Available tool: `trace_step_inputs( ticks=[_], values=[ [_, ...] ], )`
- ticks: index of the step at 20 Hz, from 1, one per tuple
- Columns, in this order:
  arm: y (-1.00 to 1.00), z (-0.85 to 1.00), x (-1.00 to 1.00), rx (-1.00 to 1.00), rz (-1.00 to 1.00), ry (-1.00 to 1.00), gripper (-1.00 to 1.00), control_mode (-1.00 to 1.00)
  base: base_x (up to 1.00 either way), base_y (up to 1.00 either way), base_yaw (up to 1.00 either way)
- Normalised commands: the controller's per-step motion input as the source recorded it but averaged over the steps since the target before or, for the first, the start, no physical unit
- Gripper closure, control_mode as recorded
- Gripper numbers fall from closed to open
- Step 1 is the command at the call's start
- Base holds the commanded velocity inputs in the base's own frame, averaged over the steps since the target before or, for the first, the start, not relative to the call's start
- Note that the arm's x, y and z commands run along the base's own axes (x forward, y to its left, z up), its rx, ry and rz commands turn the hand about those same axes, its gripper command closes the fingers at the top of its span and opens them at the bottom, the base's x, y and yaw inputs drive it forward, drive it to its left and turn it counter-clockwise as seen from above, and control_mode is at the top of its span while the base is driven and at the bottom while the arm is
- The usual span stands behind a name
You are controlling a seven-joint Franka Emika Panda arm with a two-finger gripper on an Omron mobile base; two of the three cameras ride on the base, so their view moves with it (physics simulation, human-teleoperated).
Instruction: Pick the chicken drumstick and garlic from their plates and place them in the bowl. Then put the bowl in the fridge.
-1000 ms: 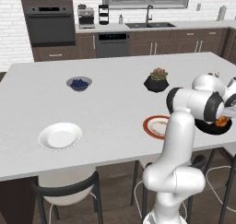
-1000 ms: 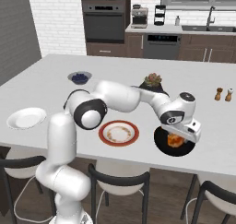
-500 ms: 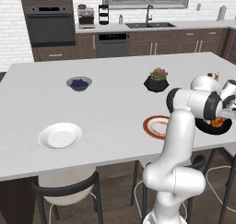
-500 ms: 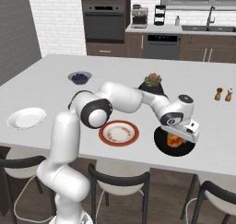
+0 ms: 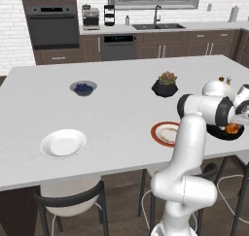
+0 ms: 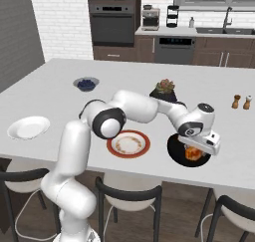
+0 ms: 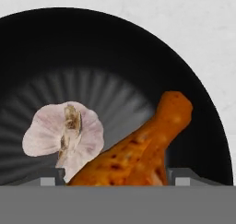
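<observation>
The glossy black bowl [image 7: 115, 48] holds both the chicken drumstick [image 7: 147, 144] and the whitish garlic [image 7: 50, 135], lying side by side. My gripper [image 7: 117, 179] hangs just above them, open, with one fingertip on each side of the drumstick. From the right base view, the gripper [image 6: 195, 147] points down into the bowl [image 6: 175, 149] near the counter's front edge, and the drumstick [image 6: 191, 153] shows orange beneath it. The red-rimmed plate [image 6: 128, 144] and the white plate [image 6: 29, 127] are bare. The fridge is out of view.
A small grey bowl of blueberries [image 6: 86, 83] and a black succulent pot [image 6: 163, 89] stand further back on the island. Salt and pepper shakers [image 6: 241, 101] are at the right. Stools [image 6: 129, 196] line the near edge.
The hand has shifted only slightly above the bowl. The jaws stay open and the drumstick has shifted a little.
</observation>
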Motion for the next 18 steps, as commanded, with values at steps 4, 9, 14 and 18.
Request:
trace_step_inputs(
  ticks=[4,9,14,18],
  values=[
    [-0.01,-0.20,0.07,0.00,0.00,0.04,-1.00,-1.00,0.00,0.00,0.00],
    [0.00,-0.11,0.00,0.00,0.00,0.03,-1.00,-1.00,0.00,0.00,0.00],
    [0.09,0.00,-0.06,0.00,0.00,0.00,-1.00,-1.00,0.00,0.00,0.00],
    [0.38,0.32,-0.01,0.00,0.00,0.00,-1.00,-1.00,0.00,0.00,0.00]
  ],
)
